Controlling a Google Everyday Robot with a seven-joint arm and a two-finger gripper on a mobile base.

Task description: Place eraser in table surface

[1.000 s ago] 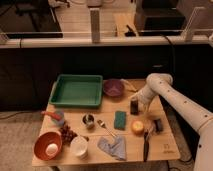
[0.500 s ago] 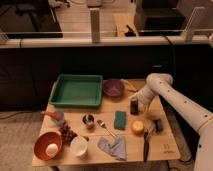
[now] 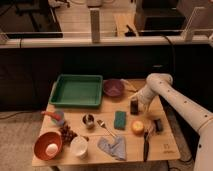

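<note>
the table surface (image 3: 131,152), light tan slatted wood, fills the lower middle of the view. near its right rear part a small dark block (image 3: 134,106) stands upright on the wood; whether this is the eraser cannot be told. the gripper (image 3: 138,101) is low over the table right at that block, on the end of the white arm (image 3: 175,102) coming in from the right; whether it has hold of the block cannot be told. just in front of the block lie a green sponge (image 3: 120,118) and a yellow round thing (image 3: 137,127). behind it sits a purple bowl (image 3: 113,87), beside a green tray (image 3: 77,90) at the rear left. further off are a metal cup (image 3: 88,119), a blue-grey cloth (image 3: 113,148), a white cup (image 3: 78,146) and an orange bowl (image 3: 47,145) at the front left.
</note>
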